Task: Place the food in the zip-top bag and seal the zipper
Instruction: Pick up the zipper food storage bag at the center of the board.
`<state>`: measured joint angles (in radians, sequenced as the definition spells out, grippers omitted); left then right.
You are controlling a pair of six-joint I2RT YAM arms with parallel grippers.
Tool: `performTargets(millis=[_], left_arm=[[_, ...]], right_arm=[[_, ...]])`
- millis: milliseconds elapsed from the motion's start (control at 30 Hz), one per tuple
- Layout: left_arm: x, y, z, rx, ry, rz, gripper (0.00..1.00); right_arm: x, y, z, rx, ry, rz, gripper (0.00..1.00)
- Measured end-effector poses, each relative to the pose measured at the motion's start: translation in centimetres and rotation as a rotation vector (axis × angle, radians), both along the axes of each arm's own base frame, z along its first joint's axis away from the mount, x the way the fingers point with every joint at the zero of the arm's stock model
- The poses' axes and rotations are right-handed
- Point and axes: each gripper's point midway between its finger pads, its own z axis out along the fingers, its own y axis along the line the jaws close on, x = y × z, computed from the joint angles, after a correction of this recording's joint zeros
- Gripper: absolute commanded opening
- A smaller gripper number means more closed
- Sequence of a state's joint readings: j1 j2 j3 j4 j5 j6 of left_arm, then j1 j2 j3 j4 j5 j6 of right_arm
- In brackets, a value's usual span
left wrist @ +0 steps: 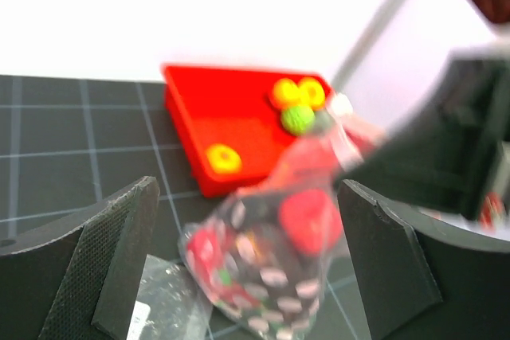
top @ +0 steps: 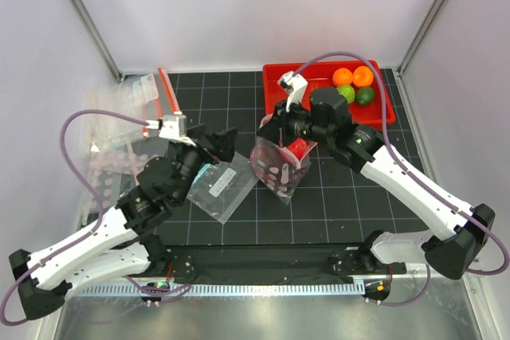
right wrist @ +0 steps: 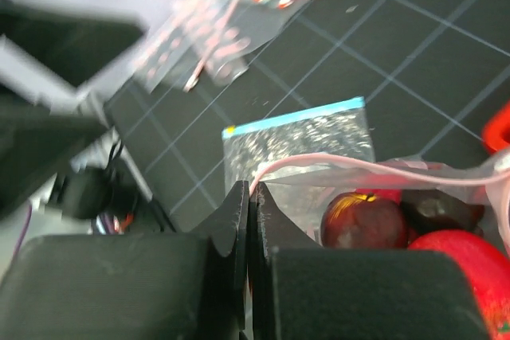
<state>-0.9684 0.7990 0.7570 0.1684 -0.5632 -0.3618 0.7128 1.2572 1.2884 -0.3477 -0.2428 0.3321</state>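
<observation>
Jaws: right gripper (right wrist: 251,193) clamped on zipper (right wrist: 358,171), left gripper (left wrist: 249,197) wide apart at bag's (top: 279,171) 9 o'clock; it should pinch the free zipper end squarely, then press along.

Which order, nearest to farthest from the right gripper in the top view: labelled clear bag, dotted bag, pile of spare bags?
1. Dotted bag: rim pinched in the right gripper.
2. Labelled clear bag: flat on the mat, toward the left arm.
3. Pile of spare bags: far-left edge.

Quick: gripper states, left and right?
Left gripper: open, holding nothing.
Right gripper: closed on the mouth edge of the dotted zip-top bag.
</observation>
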Motion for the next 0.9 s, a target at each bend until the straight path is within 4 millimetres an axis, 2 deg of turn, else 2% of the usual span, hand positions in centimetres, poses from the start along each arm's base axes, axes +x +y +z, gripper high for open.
performTargets(millis=[67,167,300,367,467,667,900], left_arm=[[0.2,1.5,0.6,-0.021,-0.007,0.039,0.99],[1.1,3.0,0.4,-0.023,0.012,0.082,0.99],[3.2,3.5,-0.8,-0.011,0.068,0.089,0.99],[3.8,2.8,-1.8,-0.003,0.102,0.059,1.00],[3.4,0.8,-3.0,0.018,0.133,-0.047,1.00],[1.6,-1.5,-1.9,0.001,0.100,-0.212,1.00],[0.9,-4.0,-2.2,0.010,0.130,-0.342,1.00]], right_arm=[[-1.3,0.7,-0.2,-0.022,-0.025,0.090,0.01],[-3.3,1.4,-0.5,-0.050,-0.060,0.218,0.01],[-5.4,1.7,-0.3,-0.065,-0.105,0.333,0.01],[-6.0,1.5,-0.1,-0.068,-0.124,0.360,0.01],[-6.7,1.4,0.2,-0.071,-0.147,0.389,0.01],[-7.5,1.6,0.0,-0.076,-0.168,0.435,0.01],[-7.7,1.7,-0.1,-0.086,-0.189,0.452,0.01]])
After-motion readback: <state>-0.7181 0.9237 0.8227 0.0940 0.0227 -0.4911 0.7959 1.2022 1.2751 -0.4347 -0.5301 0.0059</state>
